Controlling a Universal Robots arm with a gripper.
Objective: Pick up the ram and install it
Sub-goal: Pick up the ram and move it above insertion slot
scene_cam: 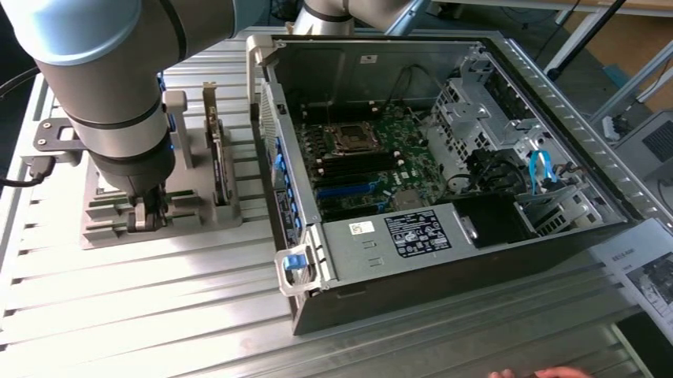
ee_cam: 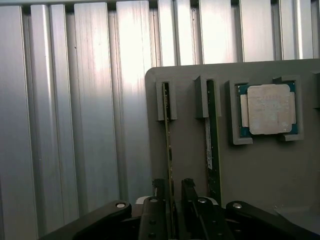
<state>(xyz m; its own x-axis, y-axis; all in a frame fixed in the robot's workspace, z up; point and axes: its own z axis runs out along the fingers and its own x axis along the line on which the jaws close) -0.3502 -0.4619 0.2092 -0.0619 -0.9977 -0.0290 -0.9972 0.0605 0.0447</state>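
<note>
While set over the grey holder on the bench, straddled the ram (upright in its slot) with tool parted, unclamped. Judged at grasp step; called for square closure on both faces.

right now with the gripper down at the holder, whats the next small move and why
Probably close the gripper on the ram: its fingers straddle the stick standing in the holder, with a gap showing on one side, so nothing is gripped yet.
</note>
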